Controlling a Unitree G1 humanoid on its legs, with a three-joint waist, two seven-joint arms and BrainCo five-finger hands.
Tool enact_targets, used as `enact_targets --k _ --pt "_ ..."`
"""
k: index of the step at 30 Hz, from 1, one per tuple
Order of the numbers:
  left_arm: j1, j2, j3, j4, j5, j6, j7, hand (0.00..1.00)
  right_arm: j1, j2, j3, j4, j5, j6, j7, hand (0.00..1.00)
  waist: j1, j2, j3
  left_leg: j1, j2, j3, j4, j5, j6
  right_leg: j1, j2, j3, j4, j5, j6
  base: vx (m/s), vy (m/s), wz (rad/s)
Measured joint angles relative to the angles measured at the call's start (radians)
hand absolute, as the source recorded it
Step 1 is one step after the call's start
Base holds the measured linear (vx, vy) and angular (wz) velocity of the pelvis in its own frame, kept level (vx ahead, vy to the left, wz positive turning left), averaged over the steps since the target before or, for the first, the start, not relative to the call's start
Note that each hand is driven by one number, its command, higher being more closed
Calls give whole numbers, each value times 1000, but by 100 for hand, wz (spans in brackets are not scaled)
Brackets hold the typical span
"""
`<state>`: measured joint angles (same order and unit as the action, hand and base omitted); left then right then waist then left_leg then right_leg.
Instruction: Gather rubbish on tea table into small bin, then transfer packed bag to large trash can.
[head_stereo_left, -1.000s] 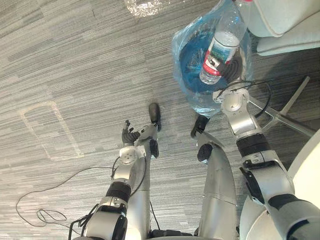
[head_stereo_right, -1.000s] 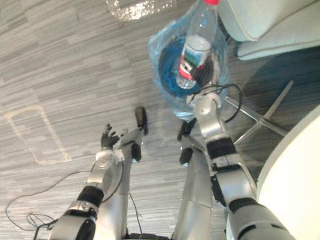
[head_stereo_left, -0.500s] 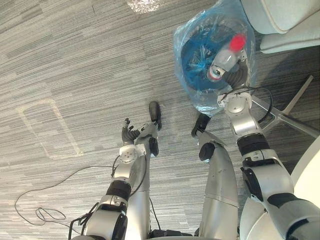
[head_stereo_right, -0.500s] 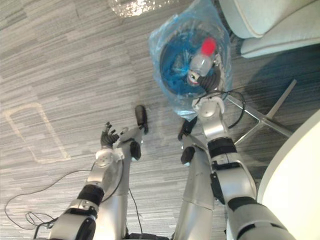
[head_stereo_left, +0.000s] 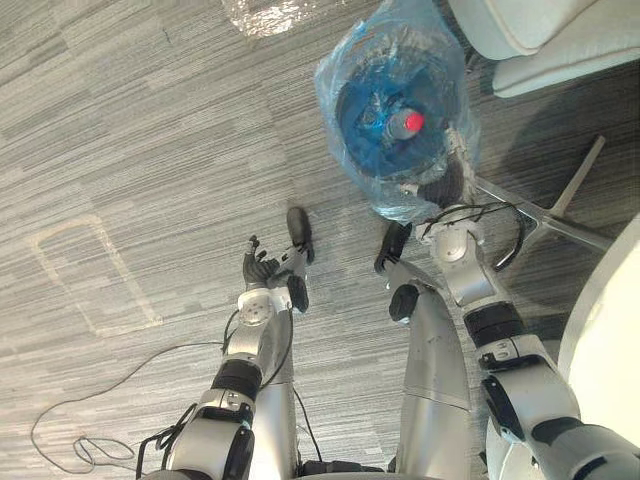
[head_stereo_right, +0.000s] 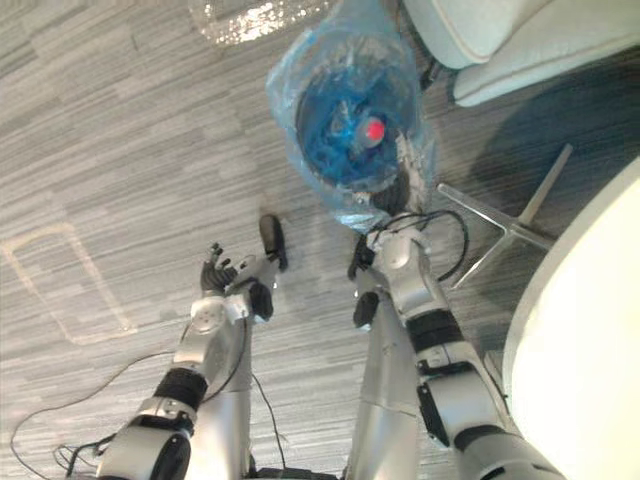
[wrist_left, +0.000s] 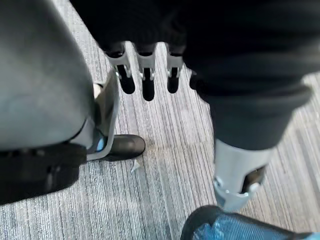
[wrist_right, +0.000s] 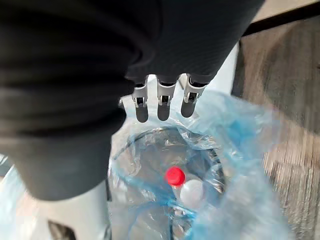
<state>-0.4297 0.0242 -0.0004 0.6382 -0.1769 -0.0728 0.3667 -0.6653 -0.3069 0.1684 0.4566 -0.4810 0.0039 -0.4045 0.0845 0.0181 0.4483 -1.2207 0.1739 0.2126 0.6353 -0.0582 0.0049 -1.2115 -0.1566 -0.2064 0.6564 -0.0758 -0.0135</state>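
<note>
The small bin (head_stereo_left: 350, 135), lined with a blue bag (head_stereo_right: 288, 80), stands on the grey carpet just ahead of me. The bottle (head_stereo_left: 405, 123) sits down inside it, red cap up. Behind the bin is a pale armchair (head_stereo_left: 545, 40). A metal chair base (head_stereo_left: 560, 215) spreads across the floor beside my right arm, and the white table (head_stereo_left: 612, 330) curves in at the right edge. Some crumpled clear plastic (head_stereo_left: 265, 12) lies farther out, and a taped outline (head_stereo_left: 90, 275) marks the carpet well off to my left.

My right hand (wrist_right: 162, 102) hangs over the bin's near rim, its fingers straight and holding nothing (the bag's loose edge billows just under them). My left hand (head_stereo_left: 258, 268) hangs low over the carpet, its fingers relaxed and empty.
</note>
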Motion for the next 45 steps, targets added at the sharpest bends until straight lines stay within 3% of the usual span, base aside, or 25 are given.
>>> enact_targets --k 5,14,19,20,29,40,45 --pt "12 3 -20 1 0 -1 0 0 43 9 53 12 -114 1 25 0 -3 -12 -9 26 8 28 -43 6 0 26 2 -3 -48 16 6 -22 -10 -1" --pt "11 1 -20 3 -3 -8 -1 0 -23 62 122 220 -267 19 67 0 -2 -16 -11 17 6 40 -57 18 9 23 0 -5 -68 33 -2 -1 -2 0" --pt "9 0 -20 3 -4 -11 -1 0 -45 69 135 291 -305 27 74 0 -1 -16 -11 5 4 36 -54 5 -1 9 -3 -5 -59 26 0 -11 -7 2" --pt "7 0 -19 3 -5 -13 -1 0 -54 69 138 311 -306 28 75 100 -1 -17 -12 -5 1 34 -53 6 0 -4 -5 -5 -49 21 -2 -29 -19 10" --pt "-26 -1 8 0 -62 -47 -1 0 -121 61 140 352 -258 45 71 100 -1 -17 -12 -64 -2 5 -18 20 7 -57 -16 -20 11 -3 -12 -30 -24 9" --pt "-24 2 23 -19 -94 -41 -4 0 -105 61 138 198 -139 42 50 100 1 -18 -12 -76 11 -1 9 14 6 -63 -6 -20 20 -13 -8 -43 -20 -3" --pt "-5 1 13 -21 -89 -23 -23 0 -38 72 130 92 -104 36 49 100 1 -19 -10 -11 28 -4 40 -3 6 14 5 -26 22 -8 -15 -33 -27 -12"
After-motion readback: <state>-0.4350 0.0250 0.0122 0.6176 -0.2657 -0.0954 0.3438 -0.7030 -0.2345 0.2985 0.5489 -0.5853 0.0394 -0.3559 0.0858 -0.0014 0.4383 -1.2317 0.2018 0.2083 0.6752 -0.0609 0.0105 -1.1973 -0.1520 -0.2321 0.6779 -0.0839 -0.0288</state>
